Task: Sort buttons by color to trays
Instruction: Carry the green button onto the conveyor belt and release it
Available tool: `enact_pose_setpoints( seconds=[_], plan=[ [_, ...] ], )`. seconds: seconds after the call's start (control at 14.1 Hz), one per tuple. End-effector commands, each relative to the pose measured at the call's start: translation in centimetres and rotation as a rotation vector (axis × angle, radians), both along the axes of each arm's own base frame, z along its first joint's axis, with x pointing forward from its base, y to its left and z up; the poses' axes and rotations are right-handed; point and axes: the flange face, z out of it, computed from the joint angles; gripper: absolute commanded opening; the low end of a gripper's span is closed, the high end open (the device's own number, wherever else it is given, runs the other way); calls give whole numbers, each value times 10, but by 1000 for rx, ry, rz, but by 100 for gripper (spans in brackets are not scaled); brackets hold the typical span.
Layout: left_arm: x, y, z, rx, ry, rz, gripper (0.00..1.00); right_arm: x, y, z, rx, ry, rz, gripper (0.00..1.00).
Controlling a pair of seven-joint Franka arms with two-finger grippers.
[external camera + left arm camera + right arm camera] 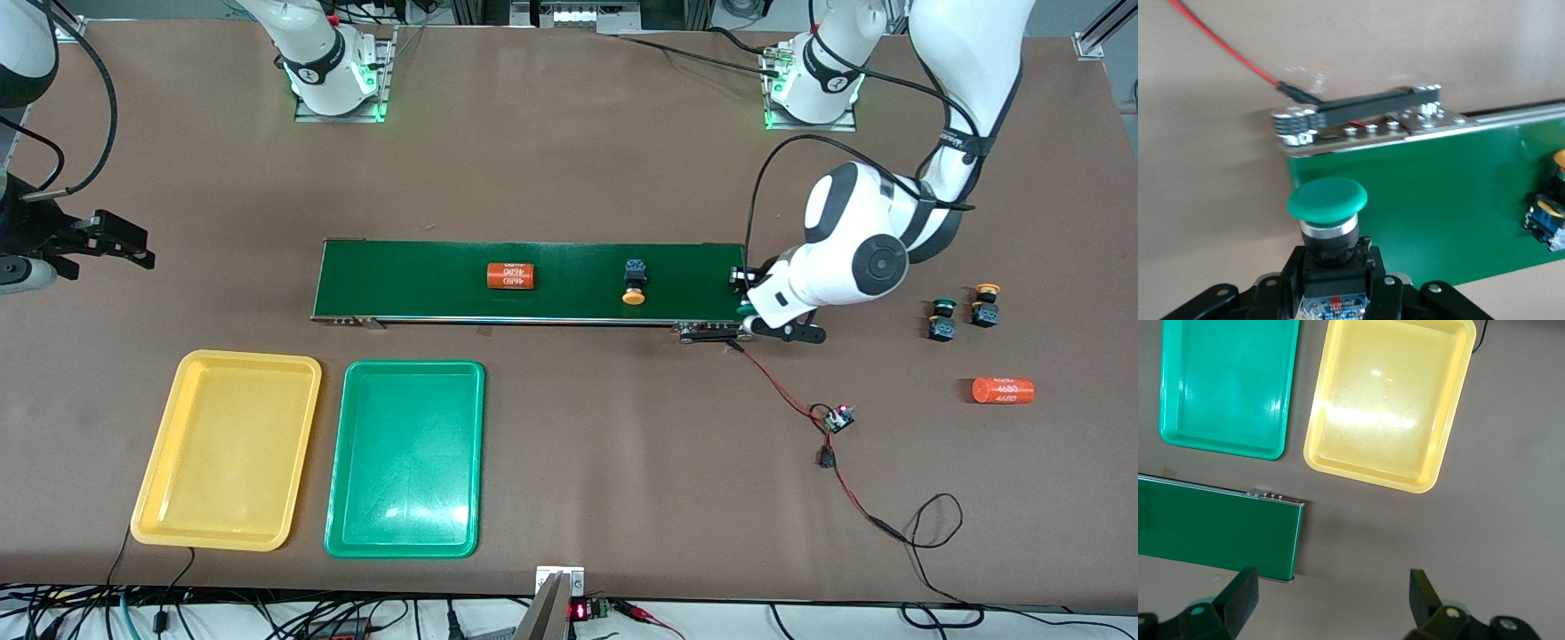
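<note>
My left gripper [752,317] [1336,283] is shut on the black body of a green-capped button [1327,200], over the conveyor belt's [427,280] [1438,200] end toward the left arm. A yellow-capped button [634,284] [1546,212] lies on the belt. Two more buttons, one green [942,319] and one yellow [985,303], stand on the table at the left arm's end. The yellow tray [227,444] [1388,400] and green tray [404,453] [1225,380] hold nothing. My right gripper [116,240] [1331,593] is open over bare table off the belt's [1211,527] other end.
An orange "4680" cylinder [511,276] lies on the belt, another [1002,390] on the table near the loose buttons. A small circuit board [838,418] with red and black wires lies nearer the front camera than the belt's end.
</note>
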Motion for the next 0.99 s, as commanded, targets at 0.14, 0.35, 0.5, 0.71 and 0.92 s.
enact_pose_setpoints(
  seconds=[0.14, 0.35, 0.5, 0.71, 0.92],
  plan=[
    [-9, -17, -4, -4, 12, -30, 0, -1, 10, 0, 12, 12, -11, 100],
    [-15, -14, -7, 2, 21, -34, 0, -2, 15, -3, 12, 20, -32, 100],
    [-17, -13, -2, 5, 11, -34, 0, -2, 15, -3, 11, 20, -24, 100],
    [-26, -11, -5, 9, -30, -26, 0, 2, 15, -12, 2, 34, -11, 100],
    [-25, -11, -4, 7, -43, -25, 0, 6, 13, -11, -8, 23, -7, 100]
  ],
)
